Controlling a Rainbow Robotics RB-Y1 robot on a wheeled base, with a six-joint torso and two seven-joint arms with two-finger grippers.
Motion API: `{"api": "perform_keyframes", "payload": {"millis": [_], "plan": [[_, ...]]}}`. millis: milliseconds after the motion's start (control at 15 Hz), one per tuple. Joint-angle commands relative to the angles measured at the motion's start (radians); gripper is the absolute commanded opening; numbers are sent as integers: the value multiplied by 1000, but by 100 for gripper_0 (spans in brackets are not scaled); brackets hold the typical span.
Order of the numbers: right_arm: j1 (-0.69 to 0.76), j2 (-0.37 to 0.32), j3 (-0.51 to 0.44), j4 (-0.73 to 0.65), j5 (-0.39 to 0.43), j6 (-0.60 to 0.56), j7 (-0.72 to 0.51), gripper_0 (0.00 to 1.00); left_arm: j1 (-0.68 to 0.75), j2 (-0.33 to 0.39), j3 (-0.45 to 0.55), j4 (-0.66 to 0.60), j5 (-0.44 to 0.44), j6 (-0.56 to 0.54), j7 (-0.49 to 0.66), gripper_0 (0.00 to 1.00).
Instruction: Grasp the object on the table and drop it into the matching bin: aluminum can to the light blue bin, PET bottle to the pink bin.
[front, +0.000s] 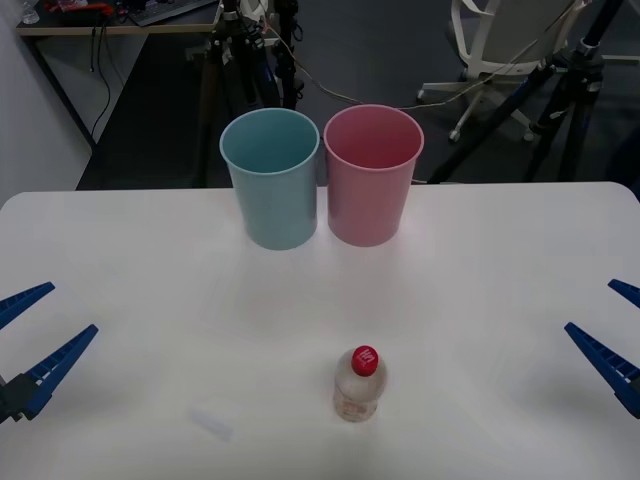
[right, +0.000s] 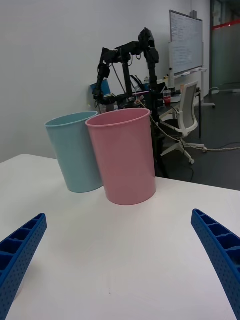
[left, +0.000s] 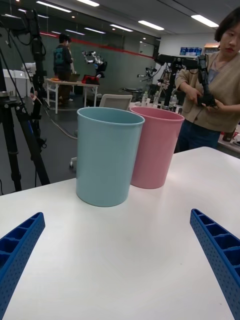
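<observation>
plainly, both arms wait at the near sides of the white surface with nothing held. the left end effector sits at the left edge of the front view, its two blue ribbed fingers spread wide, gripping nothing and touching none of the task's things; its own wrist view shows the same wide spread, one finger at each lower corner with bare white between them. the right end effector mirrors it at the right edge, fingers likewise splayed apart and empty, and its fingers are cut off by the frame so their bases cannot be made out. the pet bottle stands upright on the near middle of the surface, red cap up, between the two arms and well apart from each; its label is hard to read from above. toward the far edge of the surface the light blue bin and the pink bin stand upright just beside each other, blue on the robot's left, pink on its right, rims close together; whether they touch i cannot tell. a faint pale smudge lies on the surface near the bottle, too dim to identify.
</observation>
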Motion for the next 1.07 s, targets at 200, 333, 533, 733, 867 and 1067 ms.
{"api": "perform_keyframes", "payload": {"millis": [200, 333, 533, 733, 867, 1067], "plan": [[-44, 26, -16, 31, 0, -24, -11, 100, 0, 0, 0, 0, 0, 0, 0, 100], [-45, 26, -16, 34, 5, -30, -17, 100, 0, 0, 0, 0, 0, 0, 0, 100], [-39, 18, -9, 34, 19, -41, -8, 100, 0, 0, 0, 0, 0, 0, 0, 100], [-7, -33, 56, 34, 10, -36, 74, 100, 0, 0, 0, 0, 0, 0, 0, 100], [21, -74, 99, 34, -23, -36, 161, 100, 0, 0, 0, 0, 0, 0, 0, 100], [34, -142, 148, 100, -73, -94, 270, 100, 0, 0, 0, 0, 0, 0, 0, 100]]}}
